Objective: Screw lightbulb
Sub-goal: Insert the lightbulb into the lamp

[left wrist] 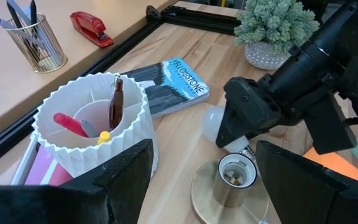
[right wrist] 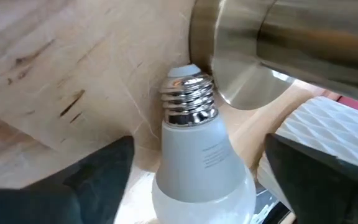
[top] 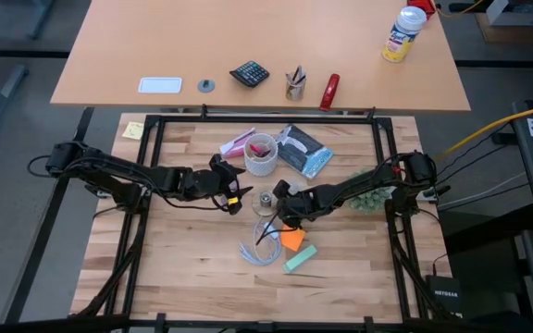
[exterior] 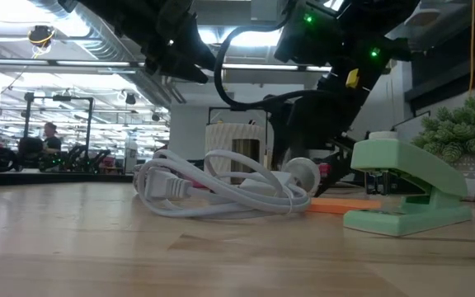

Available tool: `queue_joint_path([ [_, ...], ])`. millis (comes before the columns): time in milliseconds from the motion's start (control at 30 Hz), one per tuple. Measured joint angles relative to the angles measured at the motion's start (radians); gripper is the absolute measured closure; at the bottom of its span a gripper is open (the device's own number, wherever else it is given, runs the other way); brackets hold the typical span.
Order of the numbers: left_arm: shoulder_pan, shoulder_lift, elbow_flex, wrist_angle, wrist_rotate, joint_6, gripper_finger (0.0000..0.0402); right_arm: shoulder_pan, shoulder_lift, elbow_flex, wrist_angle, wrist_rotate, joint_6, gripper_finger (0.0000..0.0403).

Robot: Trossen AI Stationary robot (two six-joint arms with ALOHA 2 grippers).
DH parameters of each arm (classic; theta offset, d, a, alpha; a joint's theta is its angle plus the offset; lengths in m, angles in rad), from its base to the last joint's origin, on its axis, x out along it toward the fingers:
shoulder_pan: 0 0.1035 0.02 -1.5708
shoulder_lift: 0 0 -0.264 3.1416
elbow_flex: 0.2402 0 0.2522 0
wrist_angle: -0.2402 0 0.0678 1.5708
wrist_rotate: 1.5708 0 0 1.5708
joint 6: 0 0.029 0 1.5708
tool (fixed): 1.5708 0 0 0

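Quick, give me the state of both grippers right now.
Left gripper: open, empty, beside the round brass lamp socket.
Right gripper: open around the small white lightbulb, its metal threads near the socket.

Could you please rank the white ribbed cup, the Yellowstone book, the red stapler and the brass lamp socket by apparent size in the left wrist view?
1. White ribbed cup, nearest the camera.
2. Yellowstone book.
3. Brass lamp socket.
4. Red stapler, though it sits farther off.

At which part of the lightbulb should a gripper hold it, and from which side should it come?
Grip the lightbulb by its wide white body, approaching from the rounded end opposite the thread. The silver screw base must stay bare to enter the brass socket. The right gripper seems placed this way.
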State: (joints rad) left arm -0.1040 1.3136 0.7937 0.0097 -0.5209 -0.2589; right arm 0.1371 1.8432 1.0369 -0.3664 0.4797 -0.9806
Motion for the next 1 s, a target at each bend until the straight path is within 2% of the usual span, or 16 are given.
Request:
queue_joint_path([
  [133, 0.0, 0.0, 0.0, 0.0, 0.0, 0.004, 0.0128, 0.0, -0.001, 0.001, 0.0, 0.009, 0.006, 0.0008],
  [300, 0.0, 0.0, 0.0, 0.0, 0.0, 0.0, 0.0128, 0.0, -0.001, 0.001, -0.016, 0.024, 0.055, 0.0033],
  [533, 0.0, 0.0, 0.0, 0.0, 0.0, -0.001, 0.0128, 0.0, -0.001, 0.001, -0.163, 0.227, 0.06, 0.0066],
  [1000, 0.0, 0.0, 0.0, 0.001, 0.0, 0.003, 0.0128, -0.028, -0.001, 0.0, -0.574, 0.119, 0.41, 0.0084],
])
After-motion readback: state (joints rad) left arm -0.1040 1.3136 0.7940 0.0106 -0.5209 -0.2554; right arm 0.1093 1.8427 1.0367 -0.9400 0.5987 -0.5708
